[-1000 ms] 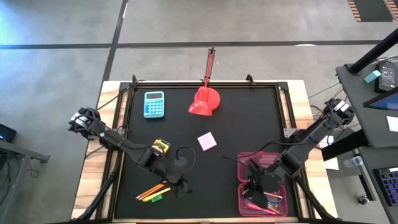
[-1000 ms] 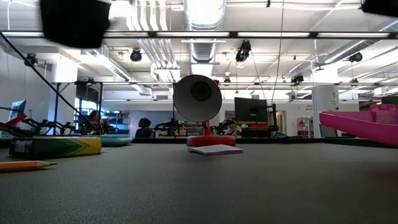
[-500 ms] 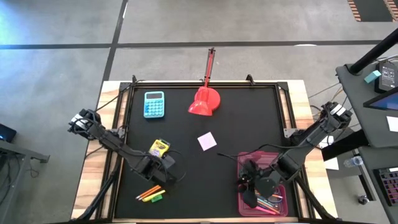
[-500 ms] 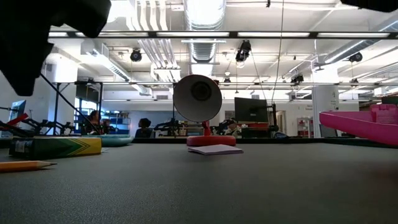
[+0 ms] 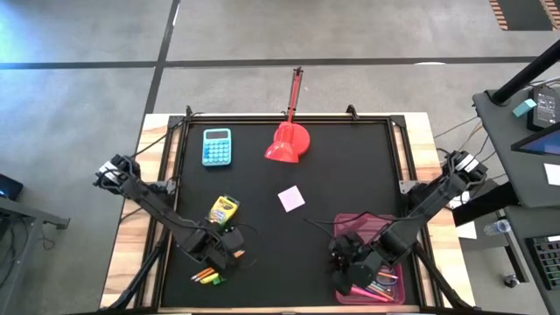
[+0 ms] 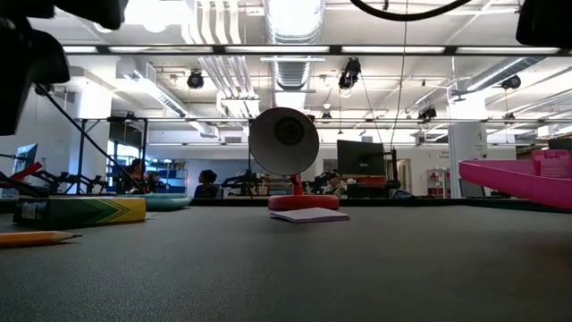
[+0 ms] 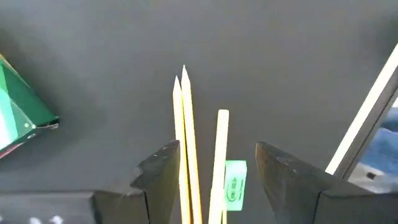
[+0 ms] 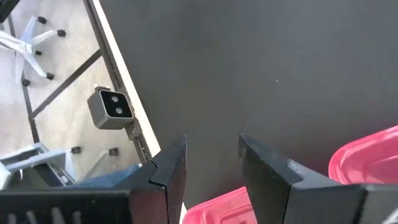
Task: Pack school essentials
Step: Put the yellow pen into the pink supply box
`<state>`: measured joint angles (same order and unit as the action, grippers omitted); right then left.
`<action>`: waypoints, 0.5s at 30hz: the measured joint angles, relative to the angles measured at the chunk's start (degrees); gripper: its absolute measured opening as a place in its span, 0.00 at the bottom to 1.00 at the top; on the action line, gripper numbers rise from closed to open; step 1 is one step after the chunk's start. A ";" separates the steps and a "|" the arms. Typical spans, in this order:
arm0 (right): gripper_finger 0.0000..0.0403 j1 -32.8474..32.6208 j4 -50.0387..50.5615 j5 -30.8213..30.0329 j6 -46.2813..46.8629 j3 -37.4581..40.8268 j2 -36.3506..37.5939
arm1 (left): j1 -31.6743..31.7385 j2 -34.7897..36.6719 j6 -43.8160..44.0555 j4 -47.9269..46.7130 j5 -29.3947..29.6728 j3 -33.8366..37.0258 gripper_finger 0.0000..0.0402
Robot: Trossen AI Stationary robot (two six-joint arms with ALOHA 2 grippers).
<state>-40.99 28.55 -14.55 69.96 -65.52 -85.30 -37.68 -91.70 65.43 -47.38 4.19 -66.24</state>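
Orange and yellow pencils [image 5: 206, 275] and a small green eraser [image 7: 235, 190] lie flat near the table's near-left edge. My left gripper [image 5: 225, 251] hovers open just above them. In the left wrist view [image 7: 214, 171] its fingers stand either side of the pencils [image 7: 184, 143] without touching them. The yellow-green crayon box [image 5: 223, 210] lies flat just beyond. The pale pink note pad [image 5: 291, 198] lies mid-table. My right gripper [image 5: 346, 262] is open and empty over the near-left part of the pink tray [image 5: 390, 229], which holds pens [image 5: 381, 285]. Scissors are hidden.
A light-blue calculator [image 5: 217, 146] lies at the far left. A red domed lamp [image 5: 289, 142] stands at the far middle. A small camera [image 8: 111, 109] sits at the table's near edge. In the low view the crayon box [image 6: 76, 210] and one pencil [image 6: 36, 238] show at the left.
My left gripper has gone toward the table's near-left, from beside the crayon box to above the pencils. My right gripper has gone toward the near edge and a little left over the pink tray. Nothing on the table has moved.
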 joint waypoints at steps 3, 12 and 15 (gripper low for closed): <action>0.33 0.12 -0.04 -0.51 1.02 0.00 0.19 | -0.99 0.00 0.14 -1.46 2.44 0.03 0.48; 0.33 0.37 0.05 -3.10 2.49 0.00 0.42 | -2.53 -1.92 0.24 -2.52 5.15 2.72 0.48; 0.33 0.69 0.07 -3.59 3.11 0.00 0.42 | -2.50 -3.27 1.72 -2.17 4.36 4.53 0.48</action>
<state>-40.30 28.62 -18.14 73.07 -65.52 -84.88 -40.18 -94.97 67.15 -49.55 8.56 -61.71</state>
